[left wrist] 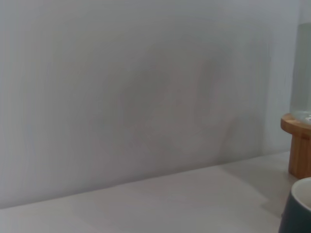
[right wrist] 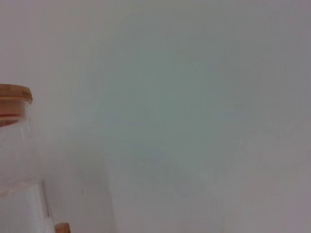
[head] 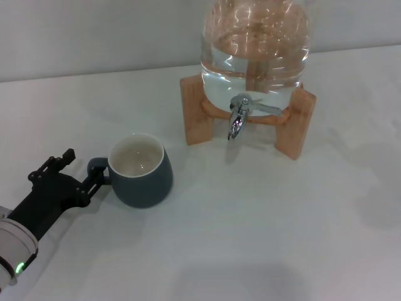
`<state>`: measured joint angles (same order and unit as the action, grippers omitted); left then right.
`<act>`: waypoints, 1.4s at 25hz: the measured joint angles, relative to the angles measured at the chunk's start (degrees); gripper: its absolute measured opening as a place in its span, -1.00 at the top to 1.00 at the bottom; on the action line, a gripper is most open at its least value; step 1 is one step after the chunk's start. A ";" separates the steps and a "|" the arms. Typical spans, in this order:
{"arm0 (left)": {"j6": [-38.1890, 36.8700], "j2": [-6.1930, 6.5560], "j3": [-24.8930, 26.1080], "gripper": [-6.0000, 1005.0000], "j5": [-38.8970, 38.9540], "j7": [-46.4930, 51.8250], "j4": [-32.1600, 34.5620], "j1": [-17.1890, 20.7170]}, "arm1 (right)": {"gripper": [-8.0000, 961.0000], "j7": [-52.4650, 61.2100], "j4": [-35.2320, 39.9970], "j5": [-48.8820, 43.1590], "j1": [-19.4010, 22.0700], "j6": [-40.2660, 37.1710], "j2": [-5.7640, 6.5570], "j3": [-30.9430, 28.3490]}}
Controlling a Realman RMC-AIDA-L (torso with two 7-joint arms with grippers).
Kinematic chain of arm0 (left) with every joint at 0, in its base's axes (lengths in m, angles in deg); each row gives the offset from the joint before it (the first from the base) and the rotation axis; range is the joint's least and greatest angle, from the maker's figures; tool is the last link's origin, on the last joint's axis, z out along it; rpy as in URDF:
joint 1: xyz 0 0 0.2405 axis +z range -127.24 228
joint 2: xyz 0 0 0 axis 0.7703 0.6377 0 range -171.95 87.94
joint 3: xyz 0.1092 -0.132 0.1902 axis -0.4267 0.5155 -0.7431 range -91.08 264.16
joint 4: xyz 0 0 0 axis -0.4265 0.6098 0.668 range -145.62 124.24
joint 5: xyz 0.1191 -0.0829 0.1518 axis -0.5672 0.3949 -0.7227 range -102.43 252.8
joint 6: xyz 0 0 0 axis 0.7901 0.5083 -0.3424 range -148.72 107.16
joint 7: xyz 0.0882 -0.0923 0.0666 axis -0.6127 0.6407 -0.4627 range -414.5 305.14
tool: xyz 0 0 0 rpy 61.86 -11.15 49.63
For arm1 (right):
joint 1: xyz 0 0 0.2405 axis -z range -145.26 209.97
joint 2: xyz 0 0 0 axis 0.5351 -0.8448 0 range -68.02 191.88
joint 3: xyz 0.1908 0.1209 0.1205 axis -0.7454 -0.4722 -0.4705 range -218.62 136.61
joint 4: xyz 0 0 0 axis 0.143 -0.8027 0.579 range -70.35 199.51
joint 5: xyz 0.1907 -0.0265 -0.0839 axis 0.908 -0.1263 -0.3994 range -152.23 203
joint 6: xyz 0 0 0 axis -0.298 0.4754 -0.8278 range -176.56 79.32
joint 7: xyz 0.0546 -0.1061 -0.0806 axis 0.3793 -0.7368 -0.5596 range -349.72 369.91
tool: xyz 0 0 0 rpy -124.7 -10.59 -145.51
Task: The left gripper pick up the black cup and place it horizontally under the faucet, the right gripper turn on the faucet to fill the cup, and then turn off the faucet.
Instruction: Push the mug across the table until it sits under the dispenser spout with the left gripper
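The black cup (head: 143, 177) stands upright on the white table, its cream inside showing and its handle pointing to the left. My left gripper (head: 85, 167) is low at the left, right at the handle, and open, with one fingertip (head: 96, 180) against the handle. A corner of the cup also shows in the left wrist view (left wrist: 297, 209). The faucet (head: 238, 117) is a chrome spigot on the front of the big glass jar (head: 254, 50), to the right of and behind the cup. No water runs from it. My right gripper is out of view.
The jar holds water and rests on a wooden stand (head: 197, 113), whose leg shows in the left wrist view (left wrist: 299, 151). The jar's wooden lid (right wrist: 13, 99) shows in the right wrist view. A pale wall runs behind the table.
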<state>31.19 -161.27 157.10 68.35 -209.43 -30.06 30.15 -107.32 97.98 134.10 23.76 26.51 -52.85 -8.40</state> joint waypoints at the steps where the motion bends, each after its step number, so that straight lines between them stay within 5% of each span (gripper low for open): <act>1: 0.00 -0.03 0.00 -0.49 -0.03 -0.08 -0.02 0.00 | -0.77 0.00 0.00 0.00 -0.01 -0.03 0.00 0.00; 7: 0.04 -0.07 0.00 0.02 -0.12 -0.25 -0.11 0.01 | -0.77 0.00 0.00 0.00 0.01 -0.09 0.00 -0.68; 23: 0.07 -0.08 -0.68 0.71 -0.29 -0.47 -0.23 0.02 | -0.77 0.00 0.00 0.00 0.16 0.11 0.00 -0.70; 35: 0.20 -0.08 -0.70 0.72 -0.33 -1.22 -3.20 0.20 | -0.77 -0.50 -0.45 0.00 0.13 0.11 0.00 -0.70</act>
<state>31.39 -161.36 156.40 68.02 -210.64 -33.26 30.35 -107.82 97.52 134.10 23.89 26.61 -52.85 -9.11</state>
